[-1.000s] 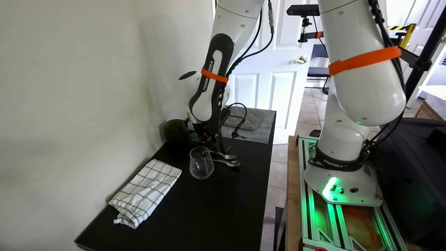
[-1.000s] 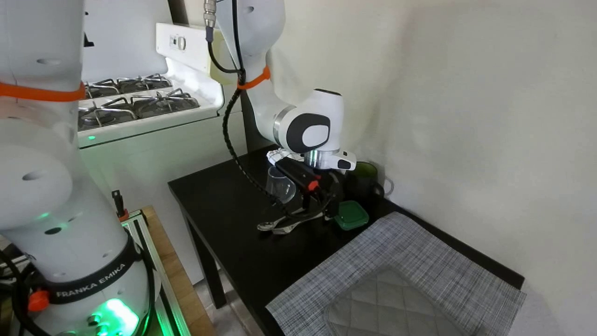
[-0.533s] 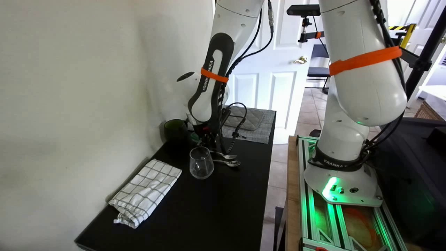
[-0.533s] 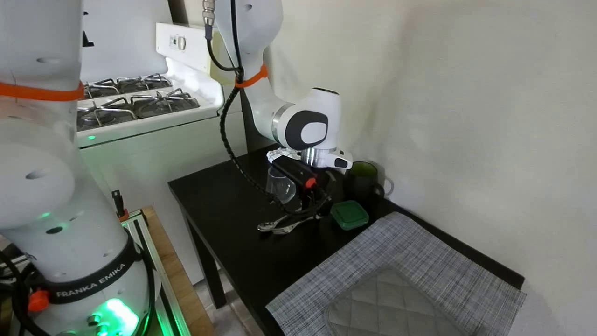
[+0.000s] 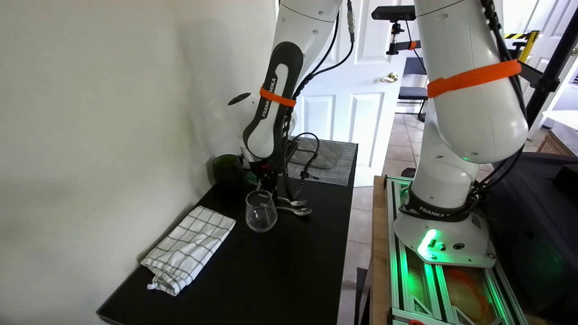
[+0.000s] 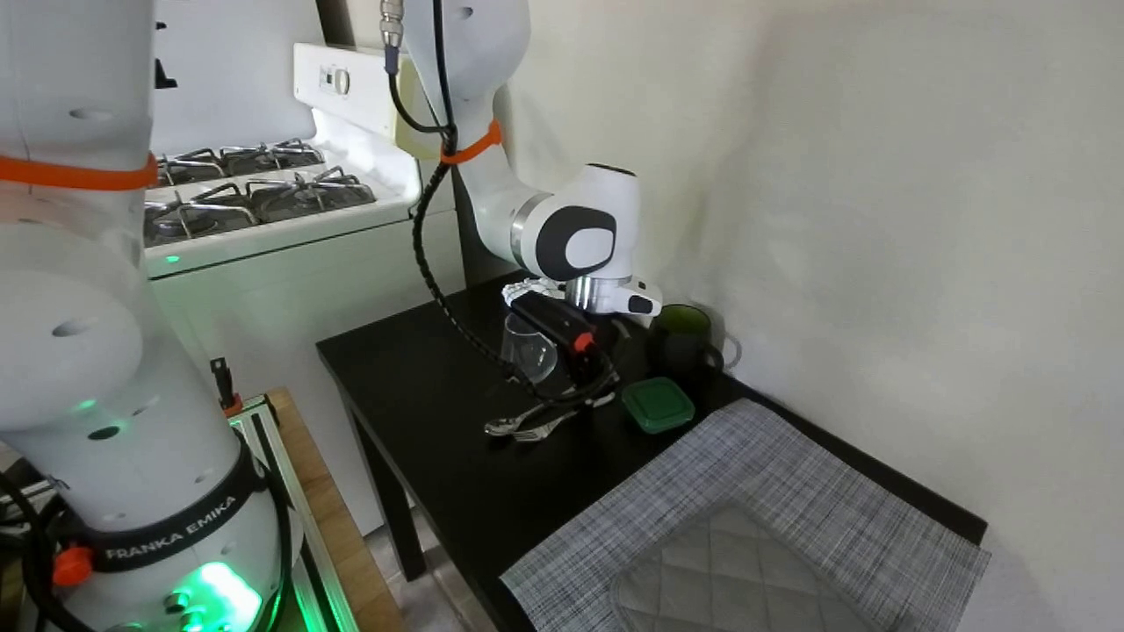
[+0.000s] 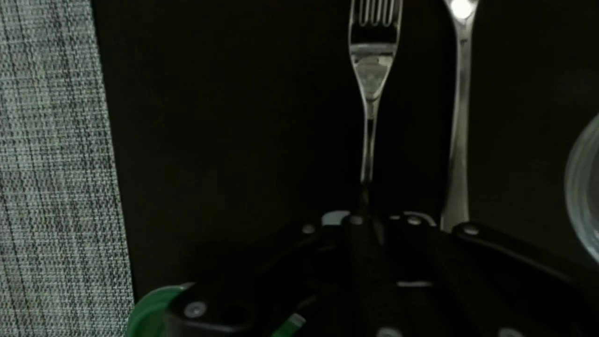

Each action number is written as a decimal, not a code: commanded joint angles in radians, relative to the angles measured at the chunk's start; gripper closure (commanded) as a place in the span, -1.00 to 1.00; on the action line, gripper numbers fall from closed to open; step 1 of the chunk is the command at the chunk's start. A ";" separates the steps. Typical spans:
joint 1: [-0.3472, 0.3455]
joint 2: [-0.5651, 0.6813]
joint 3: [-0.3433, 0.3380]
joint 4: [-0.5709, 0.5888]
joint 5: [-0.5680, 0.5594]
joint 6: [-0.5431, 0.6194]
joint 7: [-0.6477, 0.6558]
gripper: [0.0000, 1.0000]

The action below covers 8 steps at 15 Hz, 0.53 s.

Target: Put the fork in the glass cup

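A silver metal fork (image 7: 373, 75) lies on the black table, tines away from my gripper (image 7: 374, 220). Its handle runs into the dark gap between the fingertips, which are drawn together on it; the grip itself is in deep shadow. In an exterior view the fork (image 6: 540, 432) still rests flat, partly covered by the gripper (image 6: 584, 382) and its cable. The clear glass cup (image 5: 261, 212) stands upright beside the gripper, and only part of its rim (image 7: 578, 187) shows at the right of the wrist view.
A silver spoon (image 7: 461, 117) lies alongside the fork, on the glass side. Behind the gripper are a green-lidded container (image 6: 657, 404) and a dark green mug (image 6: 680, 342) by the wall. A woven placemat (image 6: 781, 456) and a checked cloth (image 5: 189, 248) also lie on the table.
My gripper has gone from open to shut around the fork's handle. It has shifted slightly away from the green-lidded container, which shows more fully. Glass and spoon have stayed put.
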 commanded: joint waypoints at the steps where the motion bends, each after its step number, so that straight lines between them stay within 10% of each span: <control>1: 0.001 -0.004 -0.011 -0.007 -0.014 -0.011 0.018 0.96; 8: -0.022 -0.210 0.006 -0.064 0.007 -0.050 -0.023 0.96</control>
